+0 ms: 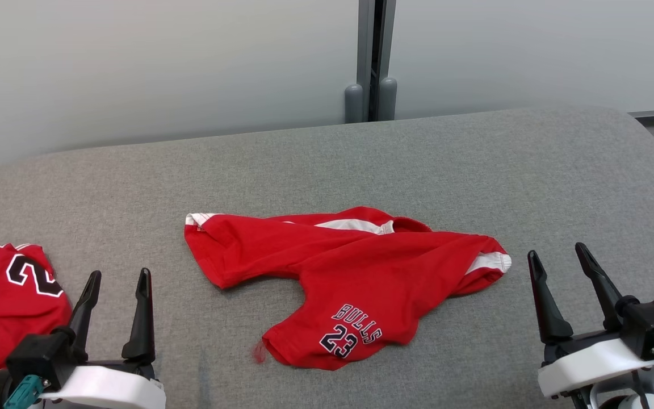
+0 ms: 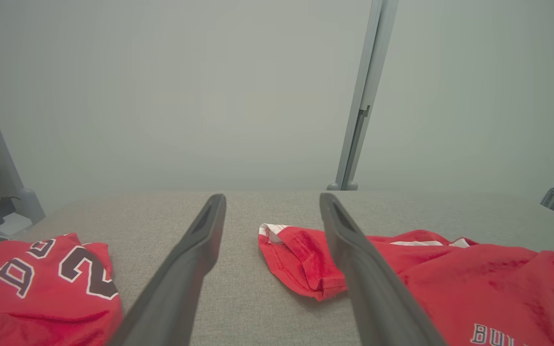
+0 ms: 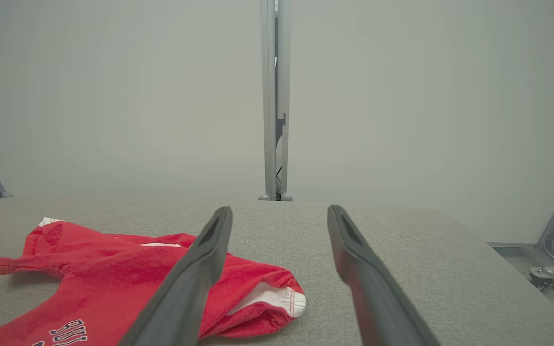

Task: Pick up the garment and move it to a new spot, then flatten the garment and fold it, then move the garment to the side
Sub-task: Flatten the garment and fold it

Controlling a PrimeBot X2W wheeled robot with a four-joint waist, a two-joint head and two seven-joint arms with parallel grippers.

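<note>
The red garment (image 1: 355, 278) lies crumpled near the middle of the grey padded table (image 1: 474, 165), spread crosswise with its body bunched toward the robot; its white-trimmed sleeve (image 1: 491, 261) points toward the robot's right, another white-edged corner (image 1: 197, 218) toward the left, and the lettering "BULLS 23" (image 1: 352, 332) faces up on the near fold. The left gripper (image 1: 120, 274) hovers at the near left edge of the table, its two dark fingers spread apart with nothing between them; in its wrist view the garment's left corner (image 2: 301, 259) shows partly behind one finger (image 2: 354, 259), but I cannot tell contact there. The right gripper (image 1: 556, 250) hangs just beside the garment's right sleeve, fingers likewise parted and empty, apart from the cloth. A second red garment (image 1: 3, 295) with large numerals lies at the table's left edge, close beside the left gripper; a grey post (image 1: 371, 62) stands between the pale wall panels behind the table.
</note>
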